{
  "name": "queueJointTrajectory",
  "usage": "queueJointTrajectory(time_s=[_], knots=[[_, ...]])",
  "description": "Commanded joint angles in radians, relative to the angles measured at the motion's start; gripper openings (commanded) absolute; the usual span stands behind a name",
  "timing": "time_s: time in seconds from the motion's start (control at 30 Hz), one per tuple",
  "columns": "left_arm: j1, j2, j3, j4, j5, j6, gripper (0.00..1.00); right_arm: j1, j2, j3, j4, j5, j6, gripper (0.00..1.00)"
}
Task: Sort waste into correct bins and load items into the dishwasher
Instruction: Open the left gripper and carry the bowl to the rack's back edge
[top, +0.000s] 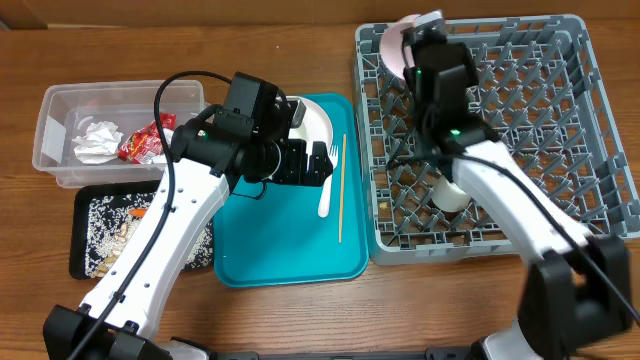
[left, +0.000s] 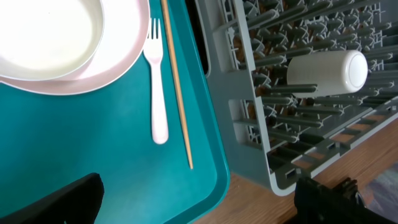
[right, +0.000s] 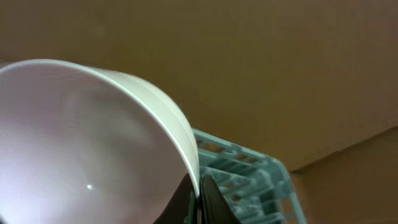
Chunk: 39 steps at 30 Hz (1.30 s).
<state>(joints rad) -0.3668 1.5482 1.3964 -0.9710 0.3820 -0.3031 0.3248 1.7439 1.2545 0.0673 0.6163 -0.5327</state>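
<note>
Where the bowl (top: 397, 45) is: upper middle of frame, over the dish rack (top: 470, 243) corner.
Right gripper (right: 199, 202): clamped on its rim.
Left gripper (top: 320, 163): wide open, empty.
Handling: likely light, rigid, slick; a rim grip suits it.

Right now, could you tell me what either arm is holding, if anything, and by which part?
The right gripper pinches a pale bowl by its rim between its fingers; the left gripper is open and holds nothing.
</note>
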Motion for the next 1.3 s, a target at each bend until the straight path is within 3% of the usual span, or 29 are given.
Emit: queueJointTrajectory(time_s=[0.0, 0.23, 0.93, 1.27], knots=[[0.0, -0.026, 0.026, 0.004, -0.004, 0.011, 1.0, -0.013, 0.087, 0.001, 0.124, 0.138, -0.205, 0.04], [0.0, -0.026, 0.026, 0.004, -0.004, 0.011, 1.0, -0.046, 0.151, 0.001, 0.292, 0.138, -0.209, 0.04], [0.0, -0.026, 0.026, 0.003, -0.004, 0.011, 1.0, -0.054, 0.217, 0.001, 0.206, 0.063, -0.228, 0.04], [0.0, -0.026, 0.026, 0.003, -0.004, 0.011, 1.0, -0.054, 0.217, 0.001, 0.289, 0.092, -0.28, 0.04]])
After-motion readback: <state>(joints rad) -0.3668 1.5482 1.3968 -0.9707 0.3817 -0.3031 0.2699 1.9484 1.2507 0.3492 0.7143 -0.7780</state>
